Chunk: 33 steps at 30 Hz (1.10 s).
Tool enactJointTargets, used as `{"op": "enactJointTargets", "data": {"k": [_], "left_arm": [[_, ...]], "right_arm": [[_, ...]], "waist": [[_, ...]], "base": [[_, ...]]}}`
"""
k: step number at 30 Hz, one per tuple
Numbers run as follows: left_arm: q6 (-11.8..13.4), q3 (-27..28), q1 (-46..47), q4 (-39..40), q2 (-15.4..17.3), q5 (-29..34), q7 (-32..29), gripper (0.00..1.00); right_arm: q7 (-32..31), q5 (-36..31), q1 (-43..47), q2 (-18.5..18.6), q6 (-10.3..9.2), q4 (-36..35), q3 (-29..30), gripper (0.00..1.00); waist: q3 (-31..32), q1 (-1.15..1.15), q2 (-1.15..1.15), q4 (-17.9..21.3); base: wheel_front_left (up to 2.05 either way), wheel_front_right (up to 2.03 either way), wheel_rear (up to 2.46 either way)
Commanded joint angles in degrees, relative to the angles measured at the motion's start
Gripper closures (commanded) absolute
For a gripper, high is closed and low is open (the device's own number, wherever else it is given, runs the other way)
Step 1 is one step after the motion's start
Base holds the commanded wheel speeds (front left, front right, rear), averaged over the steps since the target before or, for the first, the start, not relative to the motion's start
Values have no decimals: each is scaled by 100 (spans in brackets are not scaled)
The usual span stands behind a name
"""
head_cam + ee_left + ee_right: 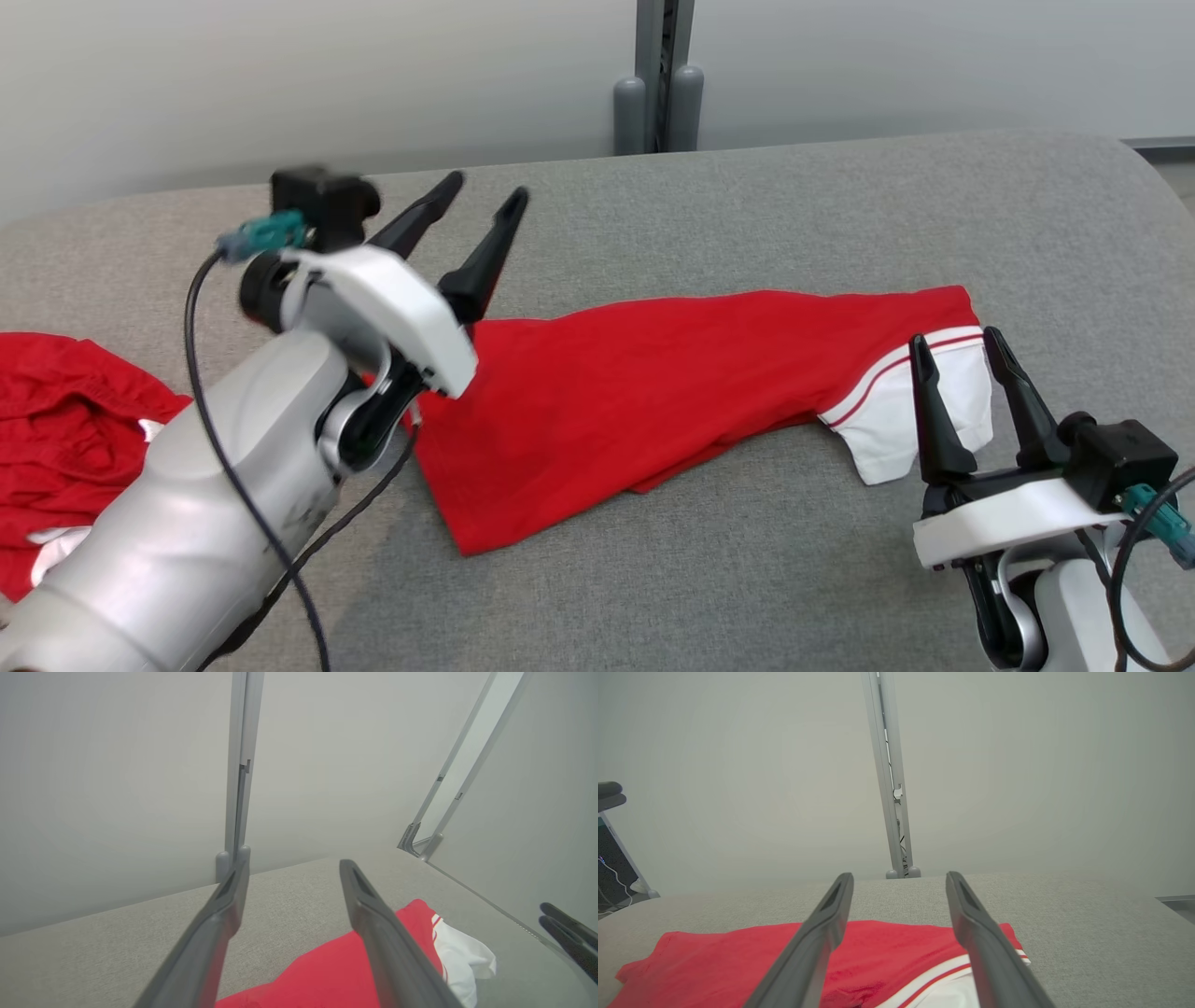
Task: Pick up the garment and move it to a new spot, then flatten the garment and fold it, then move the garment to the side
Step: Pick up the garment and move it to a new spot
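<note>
A red garment (653,383) with a white, red-striped sleeve (920,411) lies folded and spread across the grey padded table (747,215). My left gripper (487,198) hovers open above the garment's left end, fingers pointing up and away, nothing between them. Over the white sleeve at the garment's right end stands my right gripper (957,341), open and empty. The garment (327,970) lies below the left gripper (292,865) in the left wrist view. In the right wrist view the garment (887,956) spreads beneath my right gripper (899,879).
A second red cloth (65,429) lies crumpled at the table's left edge, partly behind my left forearm. A grey post (658,75) rises behind the table against a pale wall. Bare table surface lies in front of the garment and behind it.
</note>
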State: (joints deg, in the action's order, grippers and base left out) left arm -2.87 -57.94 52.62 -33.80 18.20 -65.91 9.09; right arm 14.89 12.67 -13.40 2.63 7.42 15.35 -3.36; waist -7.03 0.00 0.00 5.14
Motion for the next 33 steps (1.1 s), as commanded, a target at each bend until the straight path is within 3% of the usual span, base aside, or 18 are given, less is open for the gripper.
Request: {"op": "enactJointTargets", "data": {"k": [1, 8, 10, 13, 16, 23, 33], "left_arm": [[147, 40, -155, 136, 126, 127, 171, 0], [959, 618, -1171, 1089, 778, 413, 606, 0], [1267, 997, -1447, 1448, 906, 800, 617, 0], [1568, 1574, -2109, 1929, 918, 1398, 618, 0], [1711, 2149, -2645, 2313, 859, 1929, 620, 0], [1727, 3271, -3846, 2801, 463, 2913, 621, 0], [1169, 4546, -4993, 3043, -542, 3746, 622, 0]], "right_arm": [[19, 38, 112, 51, 13, -38, 21, 0], [19, 101, 266, 74, 13, -153, 58, 0], [20, 213, 333, 70, 13, -186, 88, 0], [19, 291, 411, 86, 13, -250, 89, 0], [19, 327, 483, 107, 13, -292, 100, 0], [19, 198, 645, 137, 13, -477, 67, 0], [19, 108, 948, 97, 13, -647, 281, 0]], "waist": [[48, 0, 0, -54], [158, 0, 0, -153], [157, 0, 0, -204], [146, 0, 0, -244], [152, 0, 0, -270], [196, 0, 0, -252], [325, 0, 0, -264]], "base": [[0, 0, 0], [0, 0, 0], [0, 0, 0], [0, 0, 0], [0, 0, 0], [0, 0, 0], [0, 0, 0]]}}
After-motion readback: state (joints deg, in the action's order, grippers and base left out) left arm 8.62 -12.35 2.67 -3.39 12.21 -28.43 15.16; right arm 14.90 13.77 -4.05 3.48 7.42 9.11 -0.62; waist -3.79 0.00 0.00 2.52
